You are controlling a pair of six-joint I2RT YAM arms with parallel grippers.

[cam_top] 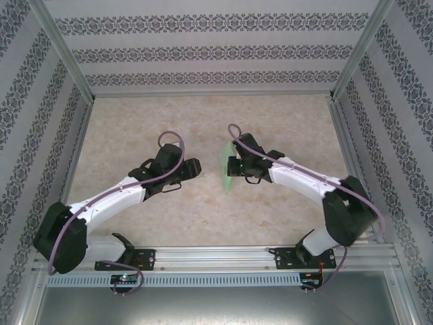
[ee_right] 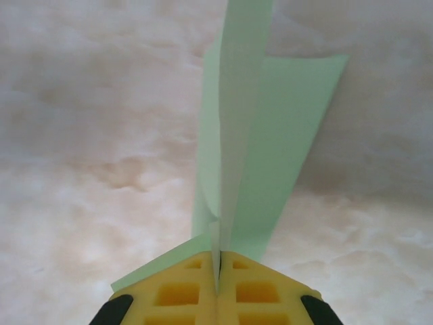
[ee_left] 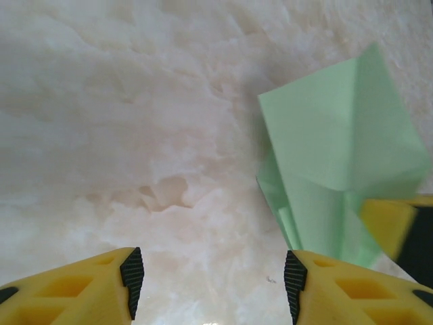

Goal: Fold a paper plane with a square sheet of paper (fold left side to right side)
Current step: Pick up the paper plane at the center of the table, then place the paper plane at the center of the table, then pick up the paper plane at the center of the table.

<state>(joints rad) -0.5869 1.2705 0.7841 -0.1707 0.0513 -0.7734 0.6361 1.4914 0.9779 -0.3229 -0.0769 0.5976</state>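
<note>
The pale green sheet of paper, folded into a narrow paper plane [cam_top: 228, 169], stands on edge at the table's middle, between the two arms. My right gripper [ee_right: 218, 267] is shut on its centre fold, and the paper's flaps [ee_right: 270, 135] spread upward and to both sides of the pinch. My left gripper [ee_left: 213, 281] is open over bare table, with nothing between its fingers. From the left wrist the folded paper [ee_left: 338, 149] lies just beyond the left gripper's right finger, apart from it, with a right-gripper finger [ee_left: 385, 223] on its lower edge. From above, the left gripper [cam_top: 196, 167] faces the paper from the left.
The table [cam_top: 135, 135] is pale marbled beige, with patterned walls on three sides and metal frame posts [cam_top: 67, 54] at the corners. Both arm bases sit on the rail [cam_top: 216, 261] at the near edge.
</note>
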